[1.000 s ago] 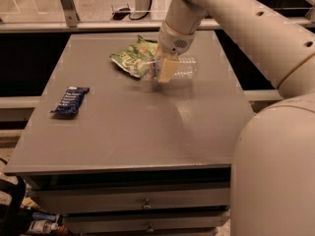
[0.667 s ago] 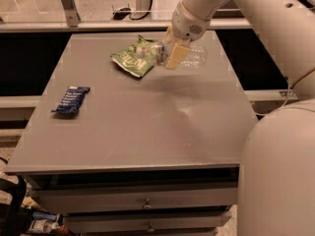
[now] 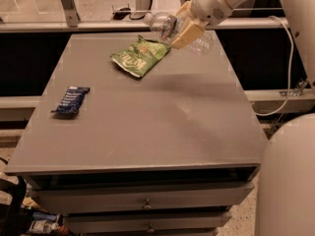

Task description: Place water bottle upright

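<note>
The water bottle (image 3: 165, 26) is a small clear ribbed plastic bottle with a blue and red label band. It is held in the air on its side, cap end pointing left, above the far part of the grey table (image 3: 147, 112). My gripper (image 3: 186, 29) with tan fingers is shut on the bottle's middle. The bottle's base end shows to the right of the fingers. It hangs just above and right of the green snack bag (image 3: 140, 56).
A dark blue snack bar (image 3: 71, 101) lies near the table's left edge. The table has drawers in its front. A railing and glass run behind the table. My white arm comes in from the upper right, and my base fills the lower right corner.
The gripper has lifted the bottle off the table and carried it up and toward the far edge. The bottle is now well above the table.
</note>
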You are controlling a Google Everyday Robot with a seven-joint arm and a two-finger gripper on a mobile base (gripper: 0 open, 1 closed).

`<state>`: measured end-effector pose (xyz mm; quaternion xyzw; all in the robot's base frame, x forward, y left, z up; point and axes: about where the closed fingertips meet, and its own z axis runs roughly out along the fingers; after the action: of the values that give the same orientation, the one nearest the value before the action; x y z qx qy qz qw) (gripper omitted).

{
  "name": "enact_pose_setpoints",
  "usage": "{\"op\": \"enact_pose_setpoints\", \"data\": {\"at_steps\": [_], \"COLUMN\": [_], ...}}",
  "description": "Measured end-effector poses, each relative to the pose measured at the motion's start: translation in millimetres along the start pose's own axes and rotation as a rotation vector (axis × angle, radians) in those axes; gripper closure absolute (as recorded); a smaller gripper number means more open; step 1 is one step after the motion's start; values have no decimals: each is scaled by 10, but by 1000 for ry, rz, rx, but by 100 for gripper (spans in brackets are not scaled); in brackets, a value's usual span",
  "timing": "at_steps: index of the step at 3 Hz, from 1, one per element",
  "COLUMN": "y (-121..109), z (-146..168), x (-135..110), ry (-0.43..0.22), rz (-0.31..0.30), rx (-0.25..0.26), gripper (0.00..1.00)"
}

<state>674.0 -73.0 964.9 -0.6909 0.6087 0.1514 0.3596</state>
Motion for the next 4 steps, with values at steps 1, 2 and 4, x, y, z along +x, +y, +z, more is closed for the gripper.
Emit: {"op": "enact_pose_setpoints", "data": {"at_steps": [1,2,4], "y": [-93,-78,-8], "z": [-243,-365,-447], "x": [-107,-198,-308], "ry": [-137,-211,-427], "rz": [26,41,43], "rx": [92,156,282], "gripper": [100,100,100]}}
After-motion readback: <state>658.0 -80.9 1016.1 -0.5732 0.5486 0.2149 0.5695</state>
